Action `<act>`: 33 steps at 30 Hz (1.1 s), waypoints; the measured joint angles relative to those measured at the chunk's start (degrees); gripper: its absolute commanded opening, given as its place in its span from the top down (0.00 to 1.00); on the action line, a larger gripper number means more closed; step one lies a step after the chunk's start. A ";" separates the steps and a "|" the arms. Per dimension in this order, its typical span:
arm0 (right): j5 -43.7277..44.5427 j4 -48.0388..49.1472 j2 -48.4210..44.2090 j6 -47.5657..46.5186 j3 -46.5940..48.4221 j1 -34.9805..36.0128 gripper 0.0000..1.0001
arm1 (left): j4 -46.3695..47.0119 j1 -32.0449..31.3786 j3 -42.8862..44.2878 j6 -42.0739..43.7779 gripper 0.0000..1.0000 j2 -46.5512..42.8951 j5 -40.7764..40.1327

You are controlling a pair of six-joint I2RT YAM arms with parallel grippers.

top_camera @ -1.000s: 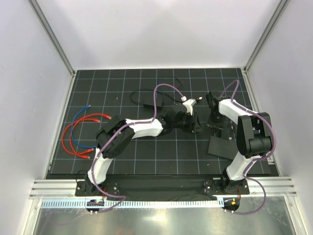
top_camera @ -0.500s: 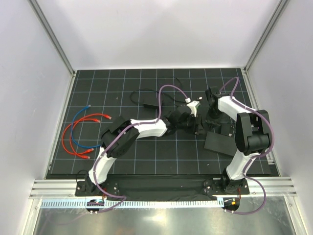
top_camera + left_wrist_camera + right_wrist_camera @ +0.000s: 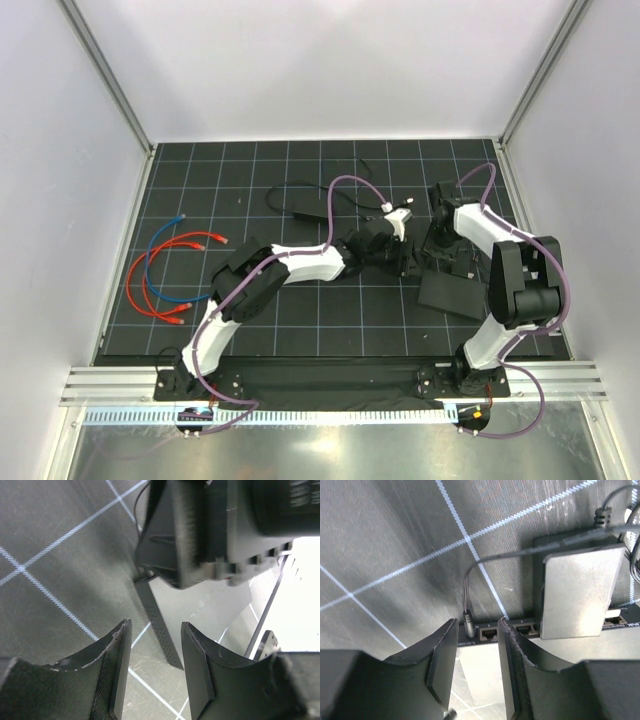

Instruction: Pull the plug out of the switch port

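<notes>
The right hand hangs over the socket edge of the switch. Its two fingers are spread and grip nothing, and the switch's pale, glossy top shows in the gap between them. The row of sockets runs right at the fingertips. The plug, a small black barrel on a thin black cord, sits in the switch's edge just beside the first socket. It is close ahead of the finger on the left of the wrist view, and neither finger closes on it. From the plug the cord rises, bends and runs away from the hand toward a dark block carrying a flat grey plate, just beyond the sockets; what that block is cannot be told. The left hand is released too, its fingers parted. Only the gridded desk and the switch's perforated side wall lie between and ahead of them, and the right hand's dark body sits just beyond, above the switch. From above, the two hands face each other closely over the switch. The power brick lies well back behind the left hand's wrist. The red cable and blue cable lie far off, past that arm's elbow.
</notes>
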 measured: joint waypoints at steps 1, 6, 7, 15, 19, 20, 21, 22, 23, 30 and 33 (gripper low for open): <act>-0.37 0.04 -0.55 -0.22 -0.37 -0.07 0.55 | 0.76 0.00 -0.72 -0.09 0.53 -0.09 -0.13; -1.25 0.15 -1.55 -1.36 -0.74 -0.37 0.55 | 1.75 0.00 -3.34 -0.35 0.53 -0.22 -0.35; -1.36 0.15 -1.62 -1.68 -0.74 -0.42 0.55 | 1.84 0.00 -3.34 -0.39 0.53 -0.22 -0.35; -2.12 0.66 -1.66 -3.26 -0.85 -1.07 0.58 | 2.40 -0.50 -3.28 -1.38 0.56 -0.22 -0.61; -2.91 1.79 -1.75 -3.85 -1.33 -1.55 0.62 | 0.94 -1.40 -1.62 -1.64 0.58 0.17 -2.12; -3.15 2.12 -1.75 -3.87 -1.49 -1.60 0.62 | 0.61 -1.66 -1.07 -1.64 0.59 0.31 -2.78; -3.39 2.43 -1.75 -3.87 -1.64 -1.70 0.64 | 0.17 -1.95 -0.59 -1.64 0.58 0.39 -3.69; -3.61 2.58 -1.75 -3.87 -1.77 -1.79 0.64 | -0.11 -2.25 -0.26 -1.68 0.58 0.44 -4.68; -3.87 2.86 -1.75 -3.87 -1.92 -1.81 0.64 | -0.31 -2.56 -0.13 -1.79 0.58 0.44 -5.53; -4.90 4.37 -1.75 -4.07 -3.56 -1.81 0.67 | -3.17 -3.91 1.70 -2.97 0.58 2.25 -10.19; -5.31 4.57 -1.75 -4.20 -3.96 -1.81 0.70 | -4.07 -4.59 3.32 -3.52 0.58 3.37 -12.28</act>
